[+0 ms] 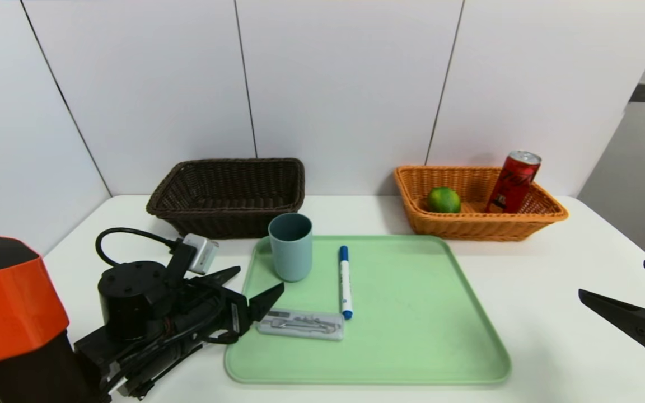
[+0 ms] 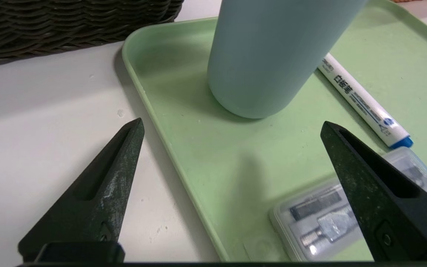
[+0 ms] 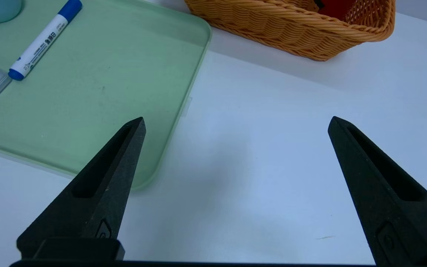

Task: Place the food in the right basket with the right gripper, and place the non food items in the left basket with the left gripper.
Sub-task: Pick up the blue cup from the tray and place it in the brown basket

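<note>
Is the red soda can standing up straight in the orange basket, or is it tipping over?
Tipping. The red soda can leans with its silver top toward the side wall of the orange basket, next to the lime.

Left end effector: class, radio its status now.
Left end effector open, at tray edge. Cup ahead, upright. Case beside one fingertip. Right end effector open, idle.

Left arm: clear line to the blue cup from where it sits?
Probably yes. The left gripper is open and aimed at the cup, with only bare tray between; the case lies aside.
</note>
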Robot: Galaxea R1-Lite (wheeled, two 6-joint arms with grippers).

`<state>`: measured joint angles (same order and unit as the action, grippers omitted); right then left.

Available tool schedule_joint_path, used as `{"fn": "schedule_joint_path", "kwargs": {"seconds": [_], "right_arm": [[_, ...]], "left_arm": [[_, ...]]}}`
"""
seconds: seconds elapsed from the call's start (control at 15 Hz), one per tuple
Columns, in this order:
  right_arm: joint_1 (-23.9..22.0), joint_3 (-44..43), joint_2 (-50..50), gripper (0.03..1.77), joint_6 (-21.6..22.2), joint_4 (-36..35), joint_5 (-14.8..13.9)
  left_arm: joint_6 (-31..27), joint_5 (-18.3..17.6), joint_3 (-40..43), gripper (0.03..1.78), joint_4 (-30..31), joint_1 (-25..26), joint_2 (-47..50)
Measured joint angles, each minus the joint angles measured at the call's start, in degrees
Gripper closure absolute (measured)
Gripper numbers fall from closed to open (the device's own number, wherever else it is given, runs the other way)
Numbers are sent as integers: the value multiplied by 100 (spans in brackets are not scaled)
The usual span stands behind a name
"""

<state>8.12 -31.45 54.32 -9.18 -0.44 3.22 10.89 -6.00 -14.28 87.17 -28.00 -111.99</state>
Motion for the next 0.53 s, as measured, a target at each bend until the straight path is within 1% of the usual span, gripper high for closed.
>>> {"fn": "schedule_joint_path", "kwargs": {"seconds": [0.2, 0.4, 0.53], "right_arm": [[4, -24, 48, 11, 1, -24, 6], [4, -24, 83, 11, 1, -22, 28], [4, -27, 88, 11, 11, -22, 41]], "left_arm": [[-34, 201, -273, 12, 0, -166, -101], [-44, 474, -534, 12, 0, -336, -165], [-52, 514, -647, 12, 0, -408, -195]]}}
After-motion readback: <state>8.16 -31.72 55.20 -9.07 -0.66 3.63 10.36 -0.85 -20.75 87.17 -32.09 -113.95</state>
